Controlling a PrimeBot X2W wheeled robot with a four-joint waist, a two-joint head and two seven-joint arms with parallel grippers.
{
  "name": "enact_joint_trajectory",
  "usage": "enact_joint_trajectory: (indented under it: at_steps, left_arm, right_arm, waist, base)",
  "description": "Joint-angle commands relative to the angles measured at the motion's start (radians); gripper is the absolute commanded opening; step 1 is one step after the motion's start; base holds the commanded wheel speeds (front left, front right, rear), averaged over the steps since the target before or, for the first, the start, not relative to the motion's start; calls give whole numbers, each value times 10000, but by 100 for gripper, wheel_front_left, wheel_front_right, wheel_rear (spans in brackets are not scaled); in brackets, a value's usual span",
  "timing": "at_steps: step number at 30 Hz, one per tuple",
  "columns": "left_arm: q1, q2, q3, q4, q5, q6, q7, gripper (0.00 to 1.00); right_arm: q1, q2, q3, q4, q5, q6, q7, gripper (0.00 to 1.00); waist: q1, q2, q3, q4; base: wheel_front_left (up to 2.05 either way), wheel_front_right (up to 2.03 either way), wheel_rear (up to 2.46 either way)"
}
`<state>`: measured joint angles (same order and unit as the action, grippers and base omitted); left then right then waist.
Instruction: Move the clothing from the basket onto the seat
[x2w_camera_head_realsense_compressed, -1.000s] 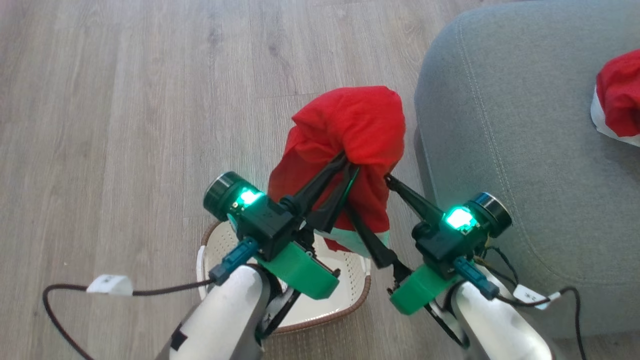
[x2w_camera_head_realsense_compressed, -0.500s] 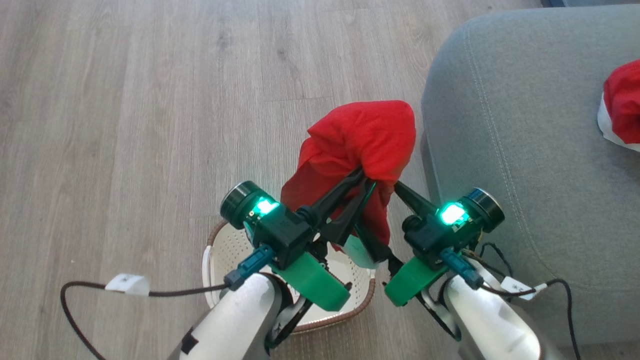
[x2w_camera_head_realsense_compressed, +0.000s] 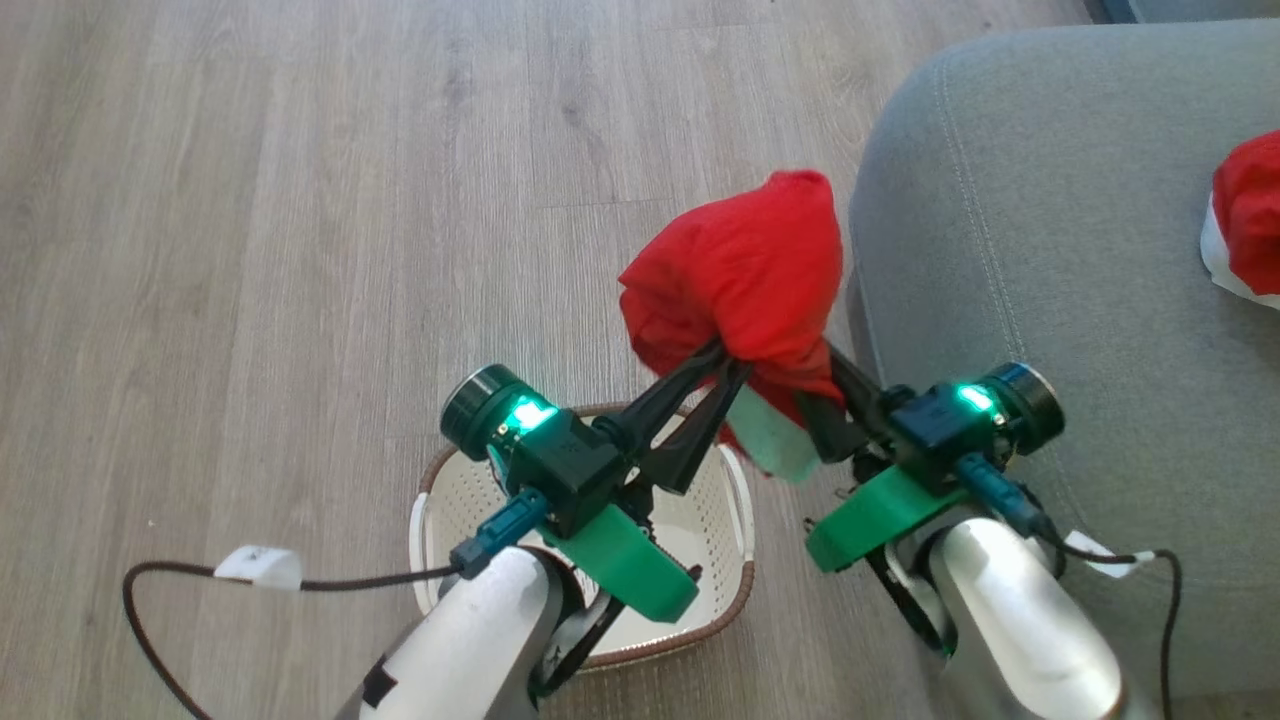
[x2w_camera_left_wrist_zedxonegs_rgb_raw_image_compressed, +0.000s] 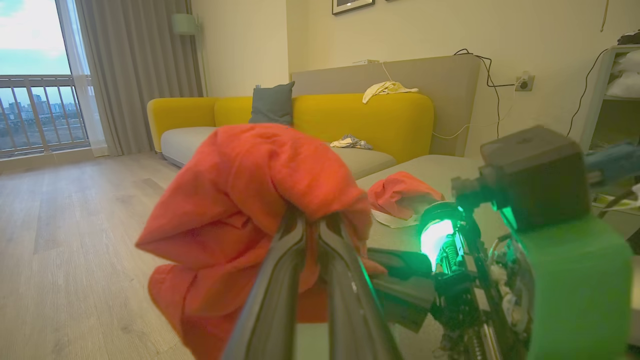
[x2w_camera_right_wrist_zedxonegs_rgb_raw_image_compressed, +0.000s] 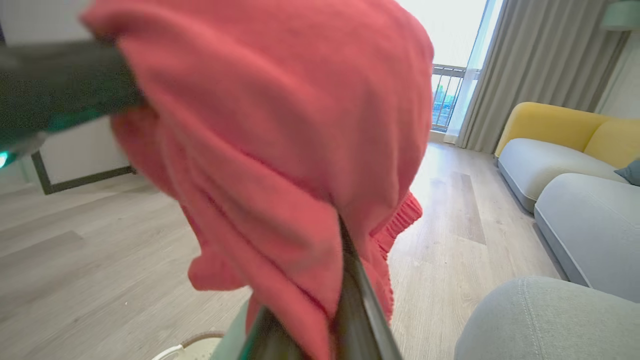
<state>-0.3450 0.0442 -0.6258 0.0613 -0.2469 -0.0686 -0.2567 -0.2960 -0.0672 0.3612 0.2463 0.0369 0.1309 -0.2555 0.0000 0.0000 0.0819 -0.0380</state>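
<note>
- Head view: the left gripper (x2w_camera_head_realsense_compressed: 728, 358) and the right gripper (x2w_camera_head_realsense_compressed: 832, 368) both pinch tight on the red clothing (x2w_camera_head_realsense_compressed: 745, 265), up in the air.
- It hangs over the floor (x2w_camera_head_realsense_compressed: 250, 250), past the basket (x2w_camera_head_realsense_compressed: 435, 500) and just beside the grey seat (x2w_camera_head_realsense_compressed: 1050, 260).
- Another red piece (x2w_camera_head_realsense_compressed: 1248, 215) lies on the seat.

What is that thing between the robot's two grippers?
A bunched red garment, pinched from one side by the left gripper and from the other by the right gripper. The head view shows it.
</note>
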Motion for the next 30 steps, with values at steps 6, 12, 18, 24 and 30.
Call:
enact_joint_trajectory:
  at_steps: [6, 12, 18, 24, 30]
  left_arm:
    - [-164, 60, 333, -18, 42, -111, -51, 0]
    - [-105, 60, 7, 301, 82, -296, -51, 0]
    - [-135, 60, -375, 463, 44, -502, -51, 0]
    - [-108, 60, -231, 618, -32, -541, -51, 100]
    - [-40, 60, 10, 753, 161, -561, -51, 100]
  right_arm:
    - [-114, 168, -260, -777, 553, -2, -63, 0]
    - [-20, 168, -565, -1223, 1180, -2, -63, 0]
    - [72, 169, -607, -1488, 1401, -2, -63, 0]
    - [107, 169, -667, -1577, 1479, -2, -63, 0]
    - [76, 169, -1014, -1734, 1268, -2, -63, 0]
  waist:
    - [0, 0, 47, -34]
    - [0, 0, 127, -40]
    - [0, 0, 193, -13]
    - [0, 0, 171, -9]
    - [0, 0, 100, -51]
  base:
    - [0, 0, 0]
    - [0, 0, 0]
    - [0, 0, 0]
    - [0, 0, 0]
    - [0, 0, 0]
